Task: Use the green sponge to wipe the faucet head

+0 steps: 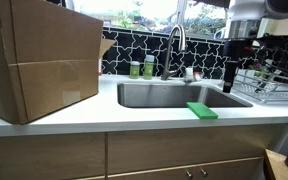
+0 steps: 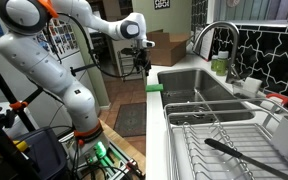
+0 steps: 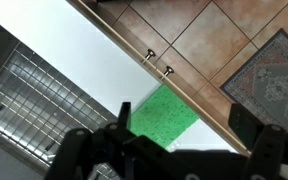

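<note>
The green sponge [image 1: 201, 110] [image 2: 155, 87] lies flat on the white counter at its front edge, just in front of the sink. In the wrist view the sponge [image 3: 162, 116] shows below and between the two dark fingers, nearer one finger [image 3: 123, 116]. My gripper [image 1: 227, 86] [image 2: 141, 69] [image 3: 184, 128] hangs open well above the sponge, touching nothing and holding nothing. The faucet head [image 1: 168, 46] [image 2: 195, 45] curves down over the sink basin, apart from the gripper.
A steel sink [image 1: 144, 95] is set in the counter. A big cardboard box [image 1: 39, 60] stands at one end and a wire dish rack [image 1: 266, 86] [image 2: 219, 135] at the other. Two small green-labelled bottles [image 1: 142, 68] stand by the tiled backsplash.
</note>
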